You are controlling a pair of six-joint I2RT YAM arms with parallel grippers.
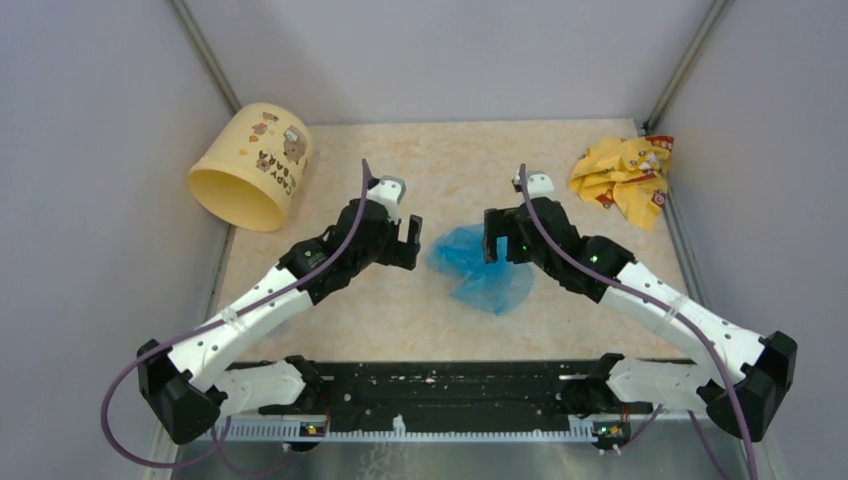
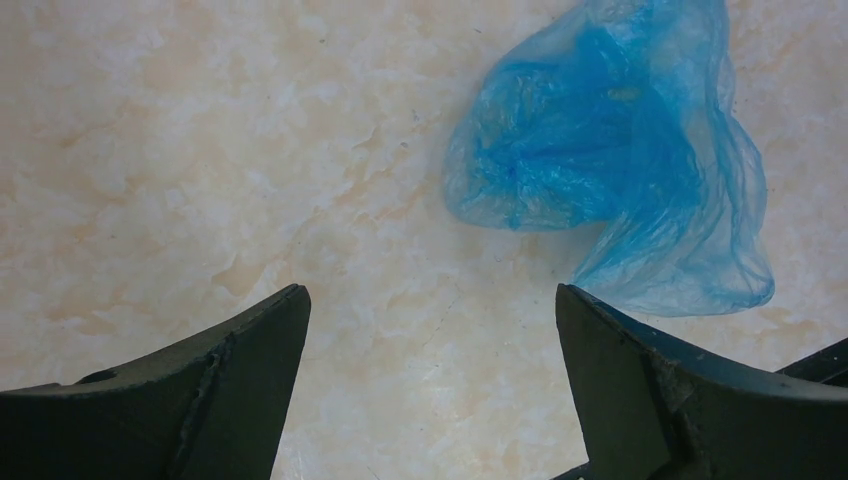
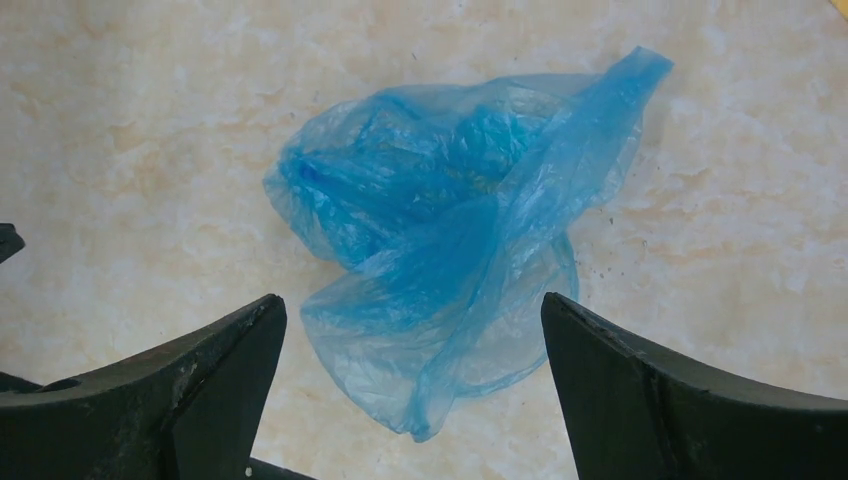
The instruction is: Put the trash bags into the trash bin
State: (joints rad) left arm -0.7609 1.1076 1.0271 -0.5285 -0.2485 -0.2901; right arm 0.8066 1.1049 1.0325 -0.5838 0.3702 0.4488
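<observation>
The blue trash bag [image 1: 478, 267] lies crumpled on the table between my two grippers. It also shows in the left wrist view [image 2: 610, 160], up and right of the fingers, and in the right wrist view [image 3: 450, 240], with its lower edge between the open fingers. My left gripper [image 1: 410, 243] is open and empty just left of the bag. My right gripper [image 1: 494, 236] is open and empty at the bag's upper right edge. The pale yellow trash bin [image 1: 252, 165] lies on its side at the far left, mouth facing the near side.
A crumpled yellow-and-red wrapper [image 1: 625, 175] lies at the far right by the wall. Grey walls close the table on the left, back and right. The black base rail [image 1: 440, 385] runs along the near edge.
</observation>
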